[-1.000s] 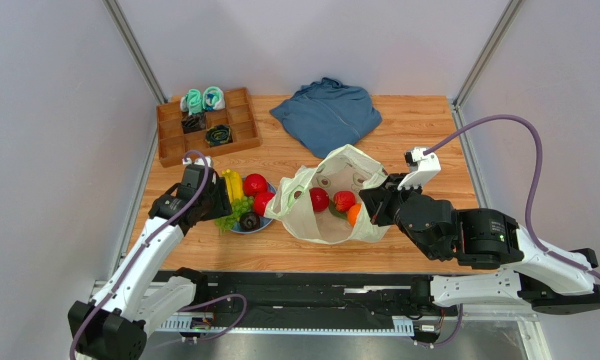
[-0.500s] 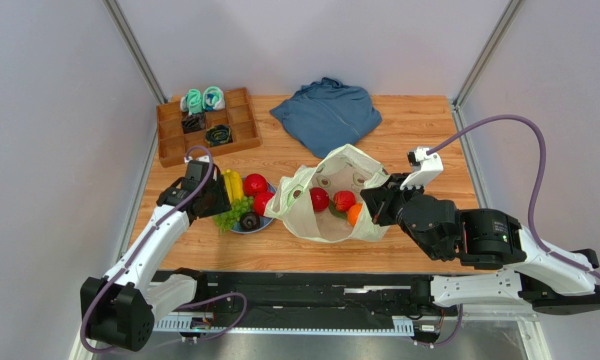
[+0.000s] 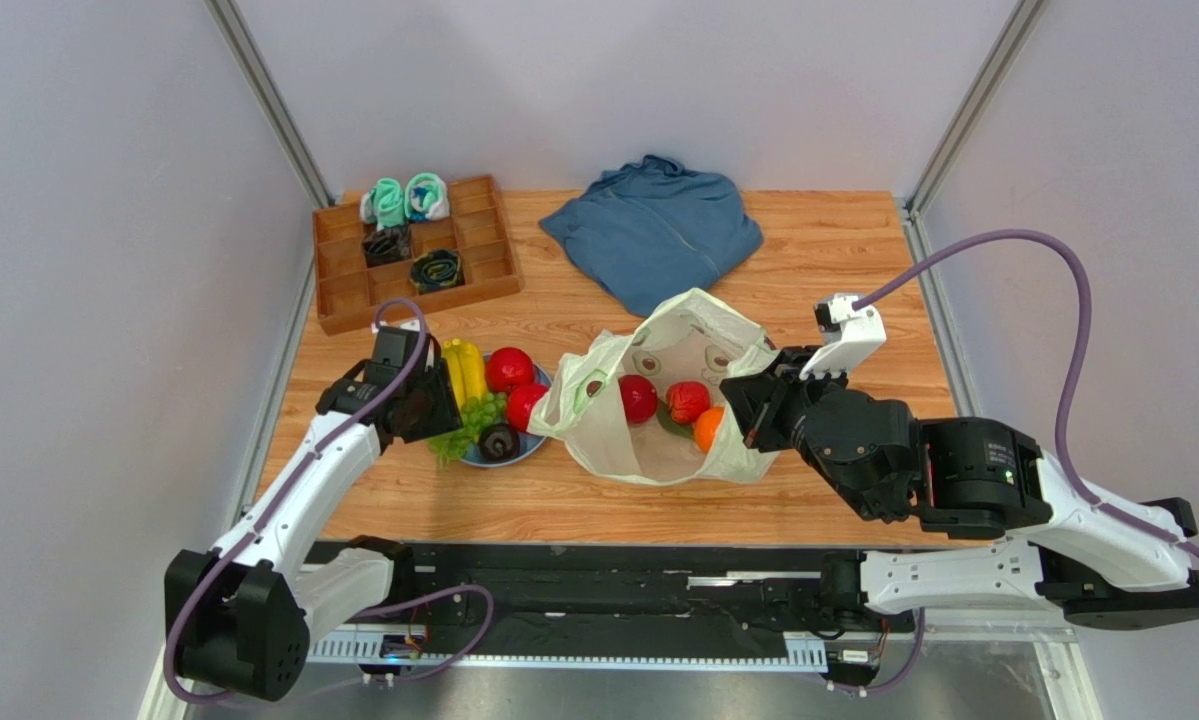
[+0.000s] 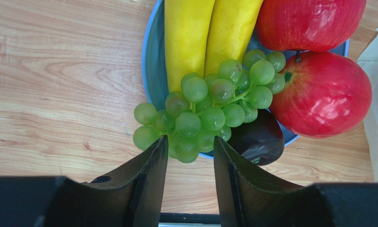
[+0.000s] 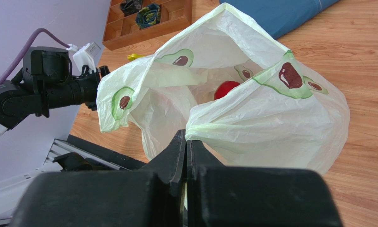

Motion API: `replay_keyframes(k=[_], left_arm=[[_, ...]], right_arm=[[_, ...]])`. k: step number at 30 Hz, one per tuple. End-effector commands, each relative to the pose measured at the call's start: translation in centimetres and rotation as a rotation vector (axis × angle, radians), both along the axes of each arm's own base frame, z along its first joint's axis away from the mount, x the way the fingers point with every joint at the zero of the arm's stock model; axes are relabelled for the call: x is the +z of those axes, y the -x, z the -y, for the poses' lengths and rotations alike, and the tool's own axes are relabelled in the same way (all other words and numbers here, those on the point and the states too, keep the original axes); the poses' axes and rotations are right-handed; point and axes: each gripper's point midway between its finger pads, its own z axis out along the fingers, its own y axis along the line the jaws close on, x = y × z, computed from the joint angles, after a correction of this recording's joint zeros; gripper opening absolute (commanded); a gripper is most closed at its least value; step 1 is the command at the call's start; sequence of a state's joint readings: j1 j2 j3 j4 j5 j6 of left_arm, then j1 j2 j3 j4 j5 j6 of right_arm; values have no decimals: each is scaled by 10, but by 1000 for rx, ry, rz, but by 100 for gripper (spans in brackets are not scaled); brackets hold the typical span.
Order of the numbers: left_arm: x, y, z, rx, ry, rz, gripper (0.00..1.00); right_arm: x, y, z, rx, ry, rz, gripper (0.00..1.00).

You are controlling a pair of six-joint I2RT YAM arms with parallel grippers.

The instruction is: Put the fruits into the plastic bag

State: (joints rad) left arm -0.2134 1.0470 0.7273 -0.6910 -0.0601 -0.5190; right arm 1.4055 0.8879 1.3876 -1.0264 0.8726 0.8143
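A blue plate (image 4: 153, 71) holds two yellow bananas (image 4: 188, 38), green grapes (image 4: 209, 111), two red fruits (image 4: 321, 94) and a dark avocado (image 4: 257, 139). My left gripper (image 4: 190, 144) is open, its tips either side of the near end of the grapes. The pale-green plastic bag (image 3: 665, 398) lies open mid-table with two red fruits (image 3: 638, 398) and an orange (image 3: 706, 429) inside. My right gripper (image 5: 186, 137) is shut on the bag's rim (image 5: 214, 132) and holds it up.
A wooden compartment tray (image 3: 410, 255) with rolled socks stands at the back left. A folded blue garment (image 3: 653, 225) lies at the back centre. The plate (image 3: 478, 450) sits just left of the bag.
My left gripper has moved slightly down and toward the grapes on the plate. The right arm and the bag have held still.
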Motion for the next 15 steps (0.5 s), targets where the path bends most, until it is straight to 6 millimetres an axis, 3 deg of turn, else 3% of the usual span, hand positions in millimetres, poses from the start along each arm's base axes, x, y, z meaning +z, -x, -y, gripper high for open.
replay_keyframes(k=[1,15], left_arm=[[-1,-7,2,10,22,10,48],[3,1,-1,30,20,10,34]], right_arm=[[9,-4,1,-31,-59,10,0],[8,-4,-1,-30,-54,9,0]])
